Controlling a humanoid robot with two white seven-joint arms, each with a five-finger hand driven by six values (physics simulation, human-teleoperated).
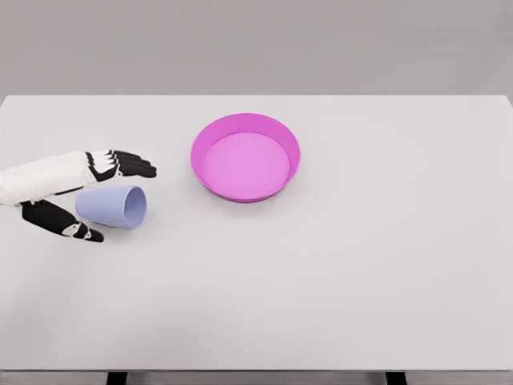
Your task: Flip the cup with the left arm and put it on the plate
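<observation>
A pale blue cup (114, 206) lies on its side on the white table, its open mouth facing right. My left hand (123, 202) reaches in from the left edge and brackets the cup. The straight black fingers (128, 165) run just above the cup, and the thumb (66, 224) lies below and to its left. The hand is open and not closed around the cup. A round magenta plate (282, 143) with a raised rim sits right of the cup, toward the table's back centre, with nothing in it. My right arm is out of view.
The white table (361, 281) spans the whole view, with its front edge at the bottom of the picture and its back edge against a grey wall.
</observation>
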